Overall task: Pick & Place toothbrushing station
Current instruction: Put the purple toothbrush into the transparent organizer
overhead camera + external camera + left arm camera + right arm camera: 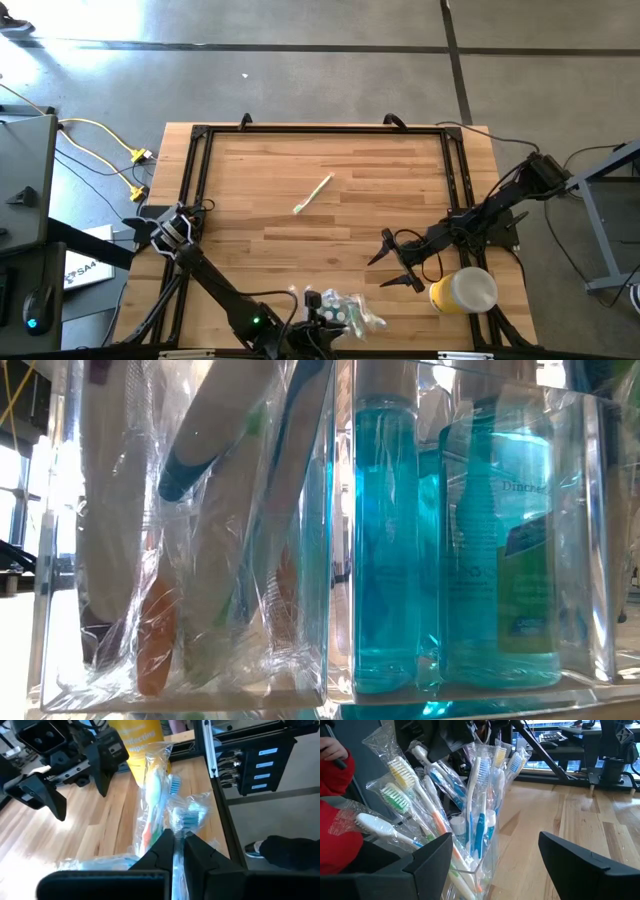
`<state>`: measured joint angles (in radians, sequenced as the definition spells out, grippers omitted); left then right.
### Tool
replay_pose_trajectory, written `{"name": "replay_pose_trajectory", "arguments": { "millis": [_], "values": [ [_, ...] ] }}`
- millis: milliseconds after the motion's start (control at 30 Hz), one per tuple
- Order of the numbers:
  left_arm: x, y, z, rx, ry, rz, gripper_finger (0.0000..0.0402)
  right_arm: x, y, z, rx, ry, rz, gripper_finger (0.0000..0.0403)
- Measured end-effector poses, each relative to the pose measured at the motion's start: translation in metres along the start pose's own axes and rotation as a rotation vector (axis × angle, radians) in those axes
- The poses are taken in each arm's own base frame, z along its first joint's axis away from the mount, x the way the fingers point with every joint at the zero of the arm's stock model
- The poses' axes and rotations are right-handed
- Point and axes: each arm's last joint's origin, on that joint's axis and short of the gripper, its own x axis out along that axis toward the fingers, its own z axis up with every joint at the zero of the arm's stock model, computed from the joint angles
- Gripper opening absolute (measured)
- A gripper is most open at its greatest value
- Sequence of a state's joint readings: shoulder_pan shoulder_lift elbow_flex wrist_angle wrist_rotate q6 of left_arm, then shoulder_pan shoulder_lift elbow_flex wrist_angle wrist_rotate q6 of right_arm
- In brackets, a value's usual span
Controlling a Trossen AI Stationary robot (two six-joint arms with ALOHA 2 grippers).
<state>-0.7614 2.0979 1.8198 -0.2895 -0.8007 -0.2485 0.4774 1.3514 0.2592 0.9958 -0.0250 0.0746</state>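
Note:
A clear holder (330, 530) at the table's near edge holds several plastic-wrapped toothbrushes (475, 815) upright. It also shows in the high view (342, 312). Blue bottles (450, 530) stand in its other compartment. My left gripper (173, 834) is above the holder (322, 305), shut on one wrapped toothbrush with blue bristles (187, 817). My right gripper (395, 263) is open and empty a little to the right of the holder and faces it (495, 837). One loose toothbrush (313, 194) lies flat on the middle of the table. My left gripper pinches the wrapped toothbrush between its two fingers, on the wrapped shaft just behind the blue-bristled head (175, 827). The fingers come from above, as the right wrist view shows (447, 740). The brush stands among the other wrapped brushes; its lower end is hidden.
A yellow tub of wipes stands at the near right, beside my right gripper. A black frame (196, 160) runs round the tabletop. A person in a red sleeve (335, 805) is beyond the near edge. Bare wood lies across the middle and far side.

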Motion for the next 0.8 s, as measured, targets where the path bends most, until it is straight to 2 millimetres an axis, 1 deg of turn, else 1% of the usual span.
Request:
{"name": "replay_pose_trajectory", "arguments": {
  "millis": [167,300,433,567,800],
  "values": [
    [-0.012,-0.010,-0.003,0.002,-0.021,0.038,0.0016,0.000,0.000,0.000,0.000,0.002,0.000,0.0288],
    [-0.030,-0.023,-0.006,0.008,-0.060,0.095,0.0007,0.000,0.000,0.000,0.000,0.003,0.000,0.0288],
    [-0.044,-0.032,-0.010,-0.050,-0.092,0.149,0.0008,0.000,0.000,0.000,0.000,0.003,0.000,0.0288],
    [-0.039,-0.037,-0.022,-0.092,-0.097,0.214,0.0008,0.000,0.000,0.000,0.000,0.001,0.000,0.0288],
    [-0.029,-0.043,-0.039,-0.115,-0.081,0.242,0.0008,0.000,0.000,0.000,0.000,-0.004,0.000,0.0288]
  ]
}}
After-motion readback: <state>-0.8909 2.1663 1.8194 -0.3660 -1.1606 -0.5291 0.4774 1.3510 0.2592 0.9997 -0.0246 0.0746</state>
